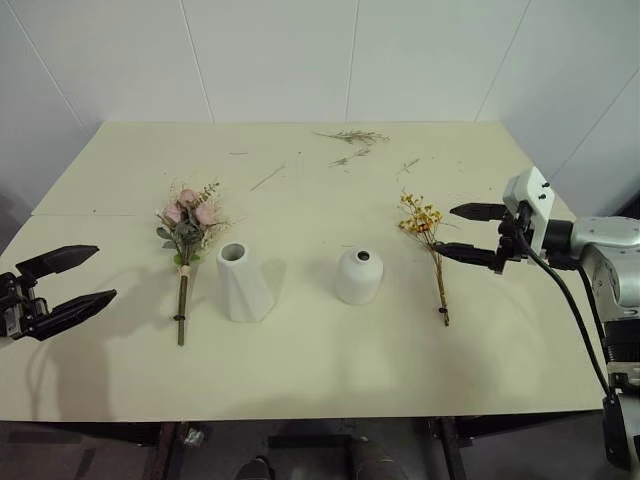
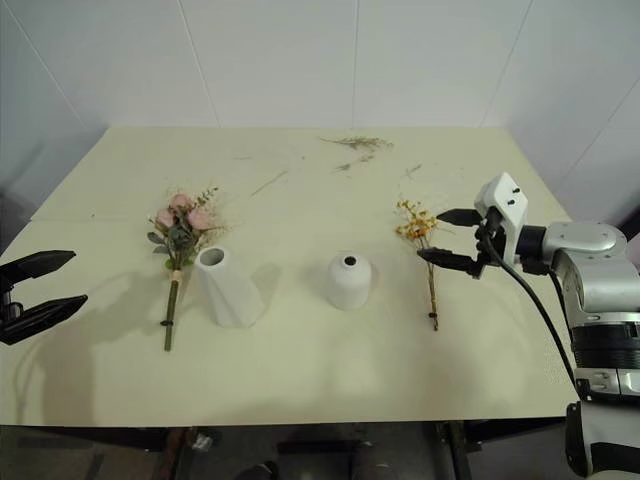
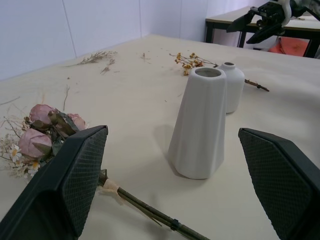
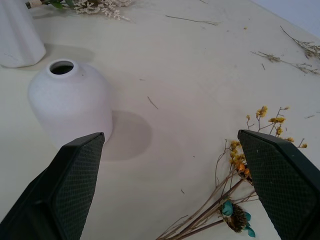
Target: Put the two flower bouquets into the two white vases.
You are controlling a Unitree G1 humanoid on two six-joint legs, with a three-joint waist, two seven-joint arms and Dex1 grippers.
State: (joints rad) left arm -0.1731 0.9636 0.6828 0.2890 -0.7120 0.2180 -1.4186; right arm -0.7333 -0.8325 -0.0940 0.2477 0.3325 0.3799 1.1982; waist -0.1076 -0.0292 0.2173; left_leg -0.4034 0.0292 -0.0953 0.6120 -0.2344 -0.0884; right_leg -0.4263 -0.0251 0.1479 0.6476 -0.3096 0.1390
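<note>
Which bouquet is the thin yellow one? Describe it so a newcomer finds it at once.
On the pale table, look right of the two white vases, beside the short rounded vase. The thin yellow bouquet lies flat there, just below the open right gripper. Unlike the fuller pink rose bouquet, it is sparse with tiny yellow blossoms.

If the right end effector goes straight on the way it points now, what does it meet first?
Probably the yellow bouquet, lying just ahead between the open right end effector's fingers. The rounded vase stands farther on; depth is unclear.
</note>
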